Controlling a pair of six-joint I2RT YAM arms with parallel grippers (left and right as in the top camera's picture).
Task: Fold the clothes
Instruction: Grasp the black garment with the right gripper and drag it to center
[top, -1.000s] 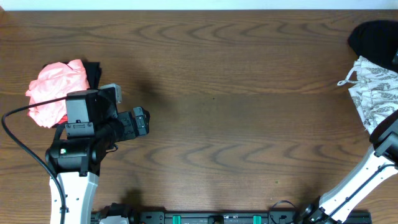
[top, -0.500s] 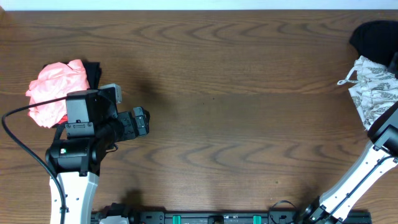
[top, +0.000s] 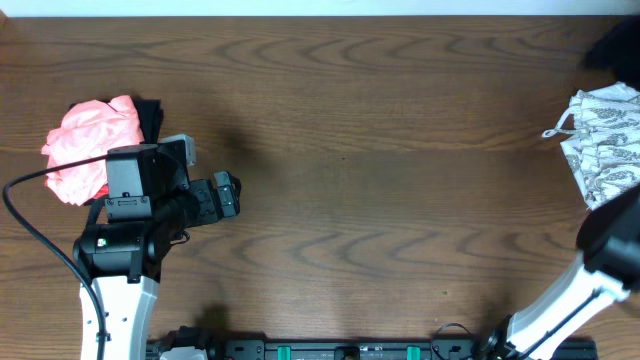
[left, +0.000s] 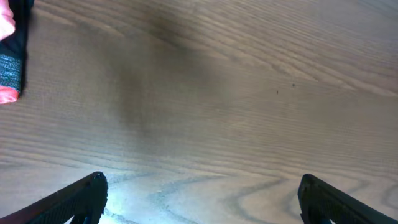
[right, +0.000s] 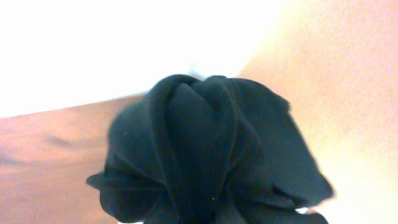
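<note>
The right gripper, pinched shut on the bunched black garment (right: 205, 155) at the far right corner, should swing it quickly through the air to the middle of the table (top: 380, 200); the left gripper (left: 200, 193) hangs wide open, empty.

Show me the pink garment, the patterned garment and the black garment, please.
pink garment (top: 85, 140): overhead view, middle of the crumpled heap.
patterned garment (top: 605, 145): overhead view, middle of its cloth.
black garment (right: 208, 158): right wrist view, centre of the bunched folds.
</note>
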